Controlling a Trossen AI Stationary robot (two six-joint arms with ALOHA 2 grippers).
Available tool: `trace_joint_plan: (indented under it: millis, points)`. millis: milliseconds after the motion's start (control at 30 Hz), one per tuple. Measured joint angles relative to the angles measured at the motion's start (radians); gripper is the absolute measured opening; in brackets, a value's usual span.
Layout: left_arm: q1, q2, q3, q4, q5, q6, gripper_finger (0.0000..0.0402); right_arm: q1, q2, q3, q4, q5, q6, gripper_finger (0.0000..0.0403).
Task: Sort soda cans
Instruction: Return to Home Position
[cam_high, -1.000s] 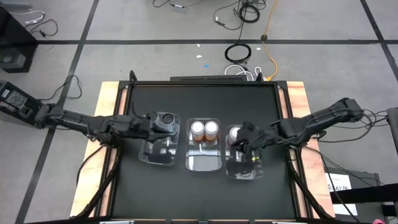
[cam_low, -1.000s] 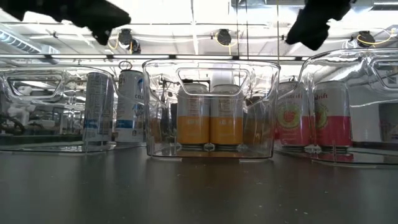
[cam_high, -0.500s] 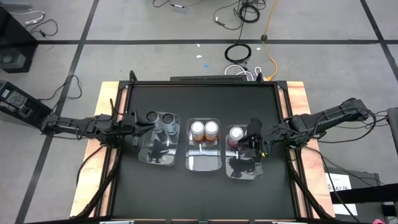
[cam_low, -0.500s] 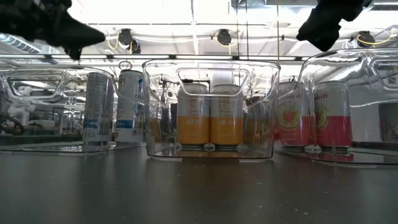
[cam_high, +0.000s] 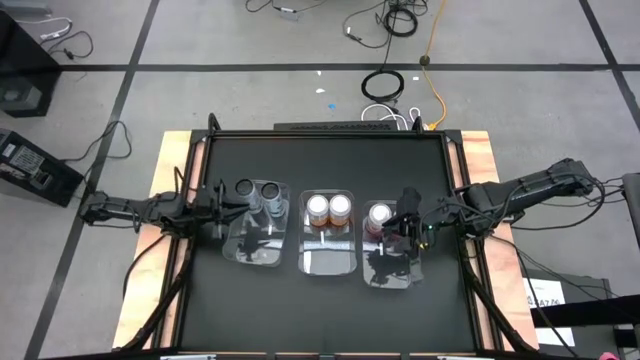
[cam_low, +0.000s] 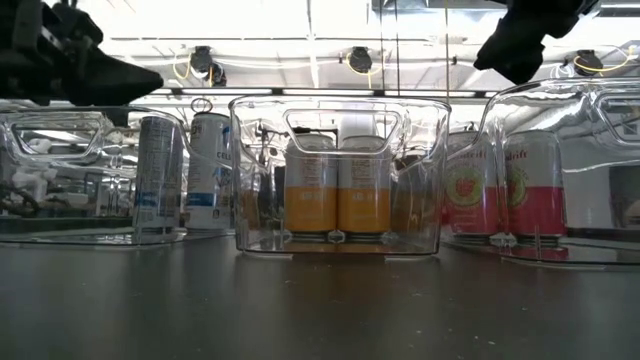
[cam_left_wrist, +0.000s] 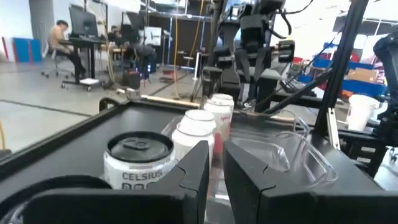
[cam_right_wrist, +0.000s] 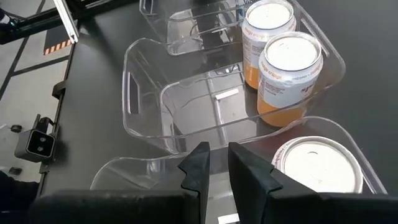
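Note:
Two blue-and-white cans (cam_high: 258, 190) stand upright on their bases in the left clear bin (cam_high: 255, 245). Two orange cans (cam_high: 329, 208) stand in the middle bin (cam_high: 328, 255). In the low view two red cans (cam_low: 505, 185) stand in the right bin (cam_high: 392, 272); from above only one silver top (cam_high: 378, 215) shows. My left gripper (cam_high: 218, 205) is slightly open and empty, level, just left of the blue-and-white cans (cam_left_wrist: 140, 158). My right gripper (cam_high: 405, 228) is slightly open and empty, hanging over the right bin beside a red can (cam_right_wrist: 317, 165).
The three bins stand side by side across the middle of the black table top (cam_high: 320, 160); each bin's near half holds no can. Wooden borders (cam_high: 170, 170) run along both sides. Cables lie on the floor beyond the far edge.
My left gripper has drawn back from above the blue-and-white cans toward the table's left edge and sunk lower, levelling out; both cans' tops now show. My right gripper has pulled back a little toward the right edge, uncovering a red can's top. Both stay slightly open.

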Motion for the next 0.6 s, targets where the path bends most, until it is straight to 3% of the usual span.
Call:
trace_joint_plan:
  millis: [300,600]
  points:
    - [0.0,0.01,0.0,-0.008,0.002,0.094,0.0057,0.0,-0.001,0.0,-0.001,-0.002,-0.024,0.005]
    - [0.0,0.01,-0.001,-0.012,0.025,0.019,0.0057,-0.036,-0.061,0.0,-0.002,0.0,-0.138,0.005]
